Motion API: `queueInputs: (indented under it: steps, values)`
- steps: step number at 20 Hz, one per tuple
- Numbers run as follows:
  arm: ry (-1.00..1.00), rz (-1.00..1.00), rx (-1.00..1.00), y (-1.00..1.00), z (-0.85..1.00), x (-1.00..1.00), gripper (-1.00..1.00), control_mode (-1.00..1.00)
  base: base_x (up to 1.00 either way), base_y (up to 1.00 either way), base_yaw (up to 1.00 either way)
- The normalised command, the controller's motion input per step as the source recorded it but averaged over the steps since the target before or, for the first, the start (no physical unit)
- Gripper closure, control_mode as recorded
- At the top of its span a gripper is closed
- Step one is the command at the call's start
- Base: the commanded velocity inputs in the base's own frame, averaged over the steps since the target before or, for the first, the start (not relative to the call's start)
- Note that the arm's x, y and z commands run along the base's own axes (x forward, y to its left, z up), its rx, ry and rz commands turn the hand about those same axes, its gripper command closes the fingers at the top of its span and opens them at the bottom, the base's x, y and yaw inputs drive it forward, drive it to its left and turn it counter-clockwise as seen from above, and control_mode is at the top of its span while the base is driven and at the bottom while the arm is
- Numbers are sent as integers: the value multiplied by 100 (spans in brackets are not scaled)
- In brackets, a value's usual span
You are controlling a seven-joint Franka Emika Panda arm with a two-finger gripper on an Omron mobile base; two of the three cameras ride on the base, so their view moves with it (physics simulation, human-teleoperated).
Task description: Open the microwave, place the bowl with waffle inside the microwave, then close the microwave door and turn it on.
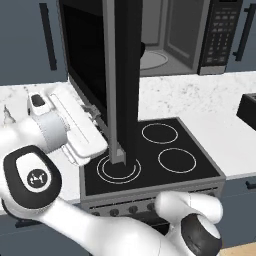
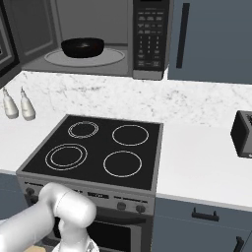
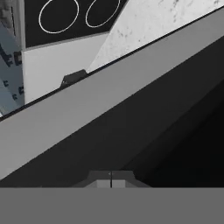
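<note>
Right base view has the microwave (image 2: 98,39) standing open at twelve o'clock, the bowl with waffle (image 2: 82,47) sitting on its round turntable; the waffle itself is hard to make out. From the left base view, the microwave door (image 1: 117,75) swings out over the stove (image 1: 155,155), and the gripper (image 1: 97,116) sits against its dark glass at nine o'clock. Its fingers seem pressed together in the hand view, touching the door.
</note>
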Motion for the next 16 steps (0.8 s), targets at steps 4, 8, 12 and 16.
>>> queueInputs:
  steps: [4,8,12,16]
  values:
    - [4,-10,-2,-100,1,0,100,-100,0,0,0]
    - [0,-5,-2,-100,0,12,100,-100,0,0,0]
    - [0,1,0,-99,3,87,100,-100,0,0,0]
    - [-6,14,2,-83,39,100,100,-100,0,0,0]
